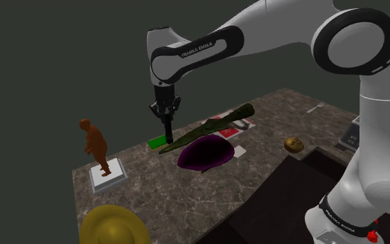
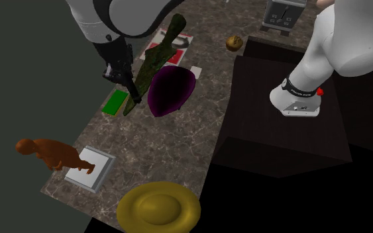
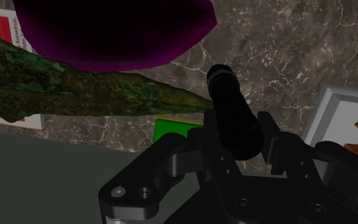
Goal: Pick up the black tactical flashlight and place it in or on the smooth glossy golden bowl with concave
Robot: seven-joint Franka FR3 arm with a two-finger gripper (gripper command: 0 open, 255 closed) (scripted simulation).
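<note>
- Black flashlight (image 3: 234, 114): centre of the wrist view, pinched in the jaws; upper middle of the shoulder view, hanging above a green block (image 1: 158, 143).
- Golden bowl (image 1: 113, 225): lower left of the shoulder view, at the corner of the surface (image 1: 186, 190), well apart from the flashlight.
- Near the route: brown figurine (image 1: 95, 145).
- Handling, judged: carry high past the figurine; release low over the bowl's hollow.

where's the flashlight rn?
The black flashlight is clasped in the pincer, left of centre in the shoulder view, by the green card and the tip of the long mossy-green object, near the purple mound.
</note>
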